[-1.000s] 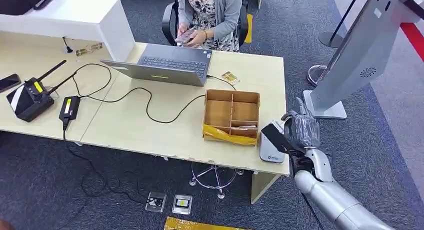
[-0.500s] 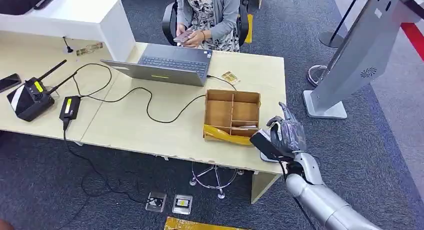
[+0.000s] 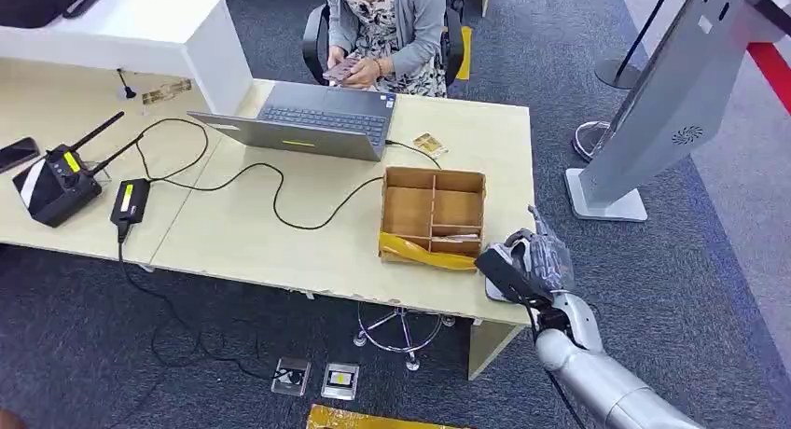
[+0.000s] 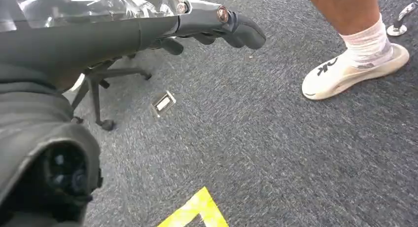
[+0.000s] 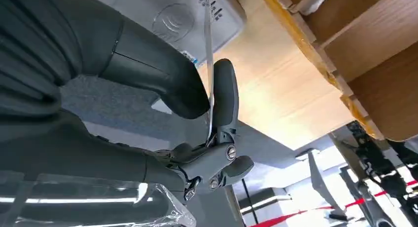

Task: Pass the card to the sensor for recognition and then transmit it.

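Observation:
My right hand (image 3: 539, 259) pinches a clear card (image 3: 498, 270) between thumb and fingers at the table's near right corner. The card hangs low over the white card sensor (image 3: 493, 295), which my hand and wrist mostly hide in the head view. The right wrist view shows the card (image 5: 209, 64) edge-on, held between the thumb (image 5: 157, 76) and a finger, with the sensor (image 5: 172, 15) lying on the wooden table (image 5: 276, 94) just beyond it. My left hand (image 4: 148, 34) hangs over the carpet with its fingers stretched out and nothing in them.
A compartmented cardboard box (image 3: 434, 214) stands just left of the sensor. Farther back are a laptop (image 3: 308, 121), cables and a seated person (image 3: 387, 28). A grey kiosk (image 3: 672, 103) stands to the right. A person's white shoe (image 4: 355, 71) and a chair base (image 4: 96, 98) are near my left hand.
My right hand has carried the card a little way down over the sensor. The left arm has not visibly moved.

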